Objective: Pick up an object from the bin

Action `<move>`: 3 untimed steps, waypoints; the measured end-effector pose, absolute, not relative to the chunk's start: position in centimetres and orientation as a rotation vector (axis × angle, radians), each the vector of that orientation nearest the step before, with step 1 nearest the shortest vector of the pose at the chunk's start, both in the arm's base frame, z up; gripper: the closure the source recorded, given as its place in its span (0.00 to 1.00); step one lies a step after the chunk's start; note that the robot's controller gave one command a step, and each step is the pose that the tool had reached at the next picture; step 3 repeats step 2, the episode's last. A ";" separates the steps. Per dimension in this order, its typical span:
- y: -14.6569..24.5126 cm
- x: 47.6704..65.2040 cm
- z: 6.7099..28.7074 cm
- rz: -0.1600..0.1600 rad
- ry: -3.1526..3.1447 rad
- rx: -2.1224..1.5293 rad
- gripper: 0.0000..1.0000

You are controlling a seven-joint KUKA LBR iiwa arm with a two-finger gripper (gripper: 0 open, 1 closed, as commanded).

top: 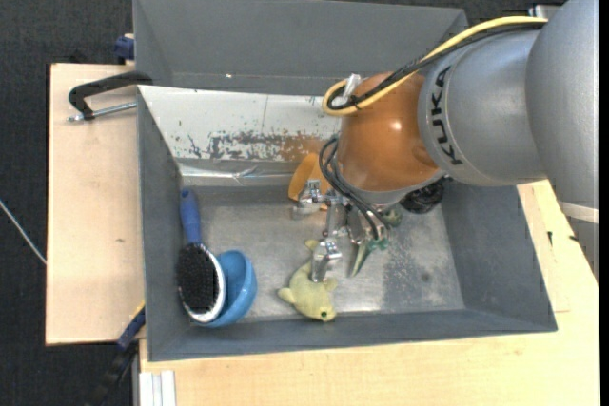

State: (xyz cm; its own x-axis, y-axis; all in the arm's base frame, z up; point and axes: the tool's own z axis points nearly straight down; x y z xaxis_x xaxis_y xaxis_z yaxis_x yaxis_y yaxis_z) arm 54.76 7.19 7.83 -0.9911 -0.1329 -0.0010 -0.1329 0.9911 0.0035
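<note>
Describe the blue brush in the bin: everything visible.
The brush is a blue, plastic-looking hairbrush with a broad rounded head and a short, straight handle. An oval pad of dense black bristles faces up and slightly toward the left wall. It lies tilted in the front-left corner of the bin, with the head toward the front and the handle pointing toward the back along the left wall. Whether it touches that wall is unclear. The yellow toy lies apart to its right.
</note>
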 end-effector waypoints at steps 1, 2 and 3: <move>7.3 54.7 8.1 0.006 3.138 -0.212 1.00; 7.3 54.1 22.5 0.003 3.124 -0.163 1.00; 7.3 54.1 22.5 0.003 3.124 -0.163 1.00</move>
